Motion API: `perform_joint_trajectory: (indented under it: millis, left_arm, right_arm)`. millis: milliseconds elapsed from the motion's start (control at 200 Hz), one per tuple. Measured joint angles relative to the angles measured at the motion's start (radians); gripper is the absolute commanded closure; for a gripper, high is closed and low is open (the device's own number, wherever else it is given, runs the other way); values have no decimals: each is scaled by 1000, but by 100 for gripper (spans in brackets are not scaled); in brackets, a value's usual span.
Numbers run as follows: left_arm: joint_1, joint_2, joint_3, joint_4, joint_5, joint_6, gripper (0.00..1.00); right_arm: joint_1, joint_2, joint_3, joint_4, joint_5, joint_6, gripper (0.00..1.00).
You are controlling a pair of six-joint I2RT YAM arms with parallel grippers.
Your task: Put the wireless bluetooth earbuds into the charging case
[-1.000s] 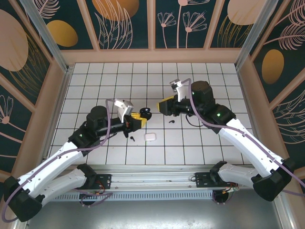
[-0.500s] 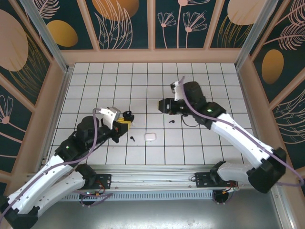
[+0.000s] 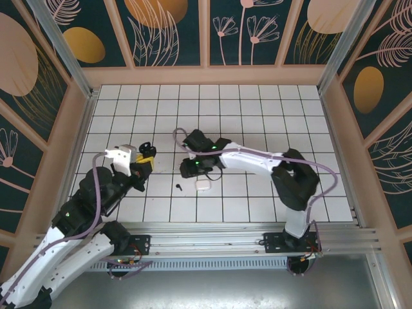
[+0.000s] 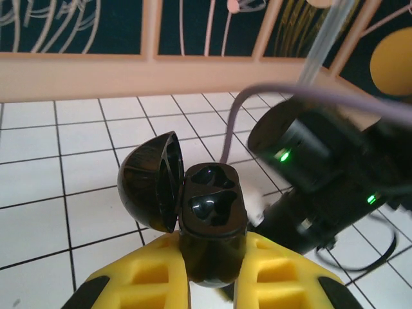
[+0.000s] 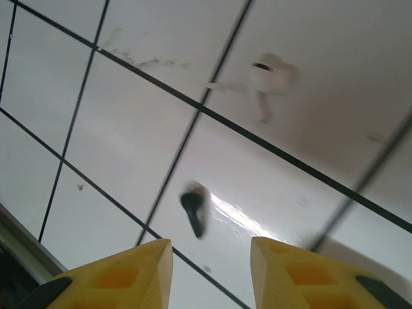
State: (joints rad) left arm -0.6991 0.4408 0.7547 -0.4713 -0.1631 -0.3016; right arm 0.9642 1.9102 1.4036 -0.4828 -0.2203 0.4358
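Swung across since half a second ago, your right gripper [image 3: 188, 170] has come down low near the table's centre, and the left gripper [image 3: 144, 161] has drawn back toward 8 o'clock with its load. The left jaws are clamped on the black charging case [image 4: 211, 222], whose base sits pinched between the yellow fingers [image 4: 138, 283]. The lid [image 4: 149, 183] is swung open to 9 o'clock. Two glossy dark wells face up in the case, and you cannot tell whether anything sits in them. From above, the case hangs over the tiled table [image 3: 257, 103] at the left, well apart from the other pieces. The right arm stretches low across the middle, and its gripper points down just at 11 o'clock of the white case [image 3: 203, 185], which lies closed on the tiles. One black earbud [image 3: 179, 187] lies near the white case at its 9 o'clock. In the right wrist view the right jaws stand apart and hold nothing. That earbud lies on a tile just beyond the gap between them, untouched. Farther out, at 1 o'clock in that view, a blurred white earbud shape [image 5: 270, 77] rests by a grid line, too smeared for you to count its pieces.
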Motion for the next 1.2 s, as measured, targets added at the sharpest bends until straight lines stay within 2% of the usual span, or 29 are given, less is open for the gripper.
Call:
perform_joint_trajectory:
  millis: [250,696,1061,1201]
  left_arm:
    - [0,-54,29,-27,-82,-34,100]
    - [0,-52,29,-50,-108,-44,100]
    - [0,-52,29,-50,-108,-44,100]
    - [0,-52,29,-50,-108,-44,100]
  right_arm:
    - [79,146,167,-114,45,-65,60]
    - [144,318,372,-297,180,-116,60]
    - [156,360,408,-350,221,-120,61]
    - [158,364,416,-360,228,-122,64]
